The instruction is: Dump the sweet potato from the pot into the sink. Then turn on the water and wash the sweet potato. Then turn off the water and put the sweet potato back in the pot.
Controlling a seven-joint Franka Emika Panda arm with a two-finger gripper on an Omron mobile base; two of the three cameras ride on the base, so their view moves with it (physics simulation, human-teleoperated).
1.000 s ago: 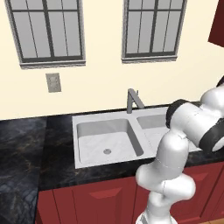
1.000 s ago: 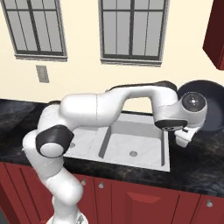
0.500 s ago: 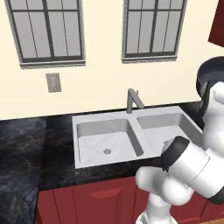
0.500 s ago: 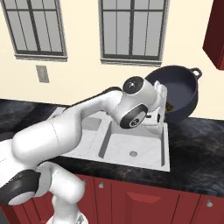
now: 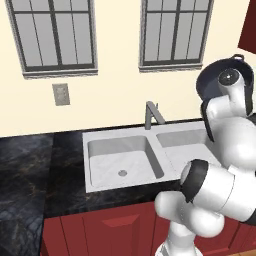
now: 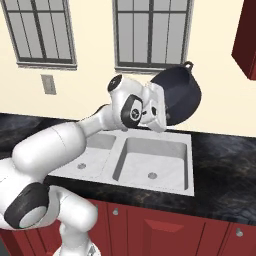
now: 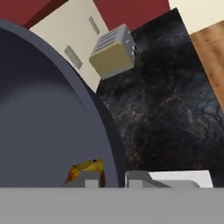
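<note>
Base views flank arm, share sink (image 5: 125, 160) (image 6: 155, 165); hand view close on pot (image 7: 43, 122).

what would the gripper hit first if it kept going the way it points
Probably the dark countertop beyond the pot's rim, which the gripper is shut on; the toaster sits farther along. Depth is unclear.

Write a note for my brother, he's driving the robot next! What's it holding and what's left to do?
Gripper: shut on the rim of the pot, which is lifted and tilted over the sink.
Sweet potato: inside the pot, next to the gripper.
Sink basins look dry; no water runs from the faucet.
Done: pot picked up and carried over the sink.
Left: tip the sweet potato out, turn water on, wash, turn water off, put it back in the pot.
</note>
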